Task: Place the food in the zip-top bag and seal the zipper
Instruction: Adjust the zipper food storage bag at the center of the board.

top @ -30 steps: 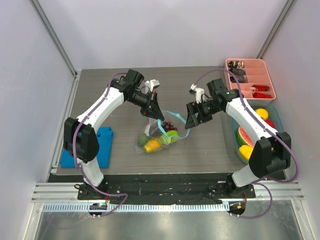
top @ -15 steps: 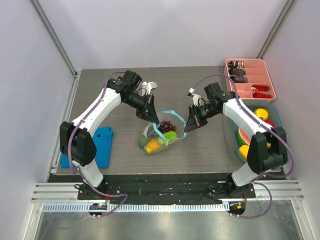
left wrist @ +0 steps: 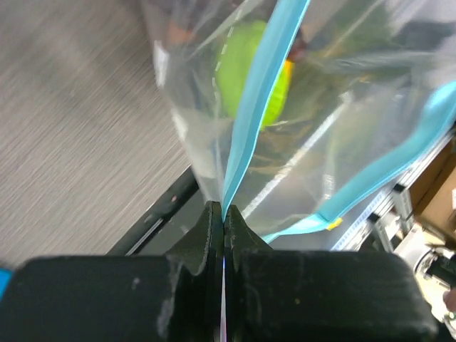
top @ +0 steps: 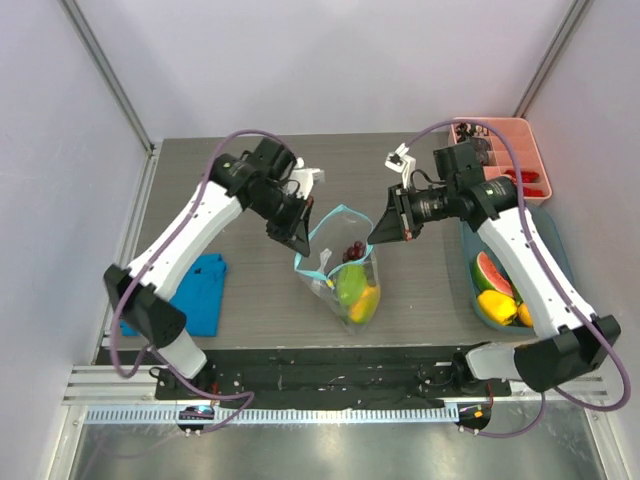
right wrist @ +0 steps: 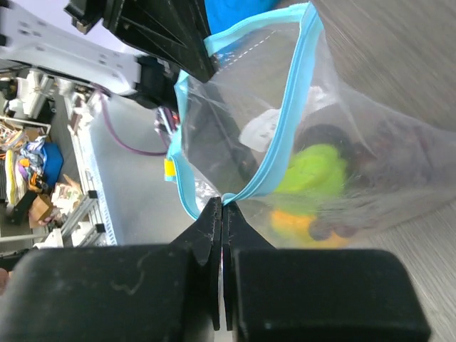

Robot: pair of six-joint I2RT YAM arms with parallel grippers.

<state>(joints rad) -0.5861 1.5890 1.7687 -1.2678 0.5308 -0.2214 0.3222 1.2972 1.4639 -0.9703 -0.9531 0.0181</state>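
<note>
The zip-top bag (top: 345, 272) hangs upright above the table, held by its mouth between both grippers. My left gripper (top: 300, 240) (left wrist: 224, 210) is shut on the teal zipper (left wrist: 260, 92) at the left end. My right gripper (top: 378, 236) (right wrist: 222, 203) is shut on the zipper (right wrist: 285, 142) at the other end. The mouth gapes open between them. Food lies in the bag: a green fruit (top: 350, 283) (right wrist: 313, 167), an orange-yellow one (top: 365, 303) and dark grapes (top: 353, 250). More food, a watermelon slice (top: 487, 272) and a yellow fruit (top: 497, 303), lies in a blue bin.
The blue bin (top: 468, 262) stands at the right, partly under my right arm. A pink tray (top: 505, 150) of small items sits at the back right. A flat blue cloth (top: 200, 290) lies at the front left.
The right gripper has shut on the zipper. The right arm has risen and pulled the bag up, so it now hangs upright with the fruit slid to its bottom.
</note>
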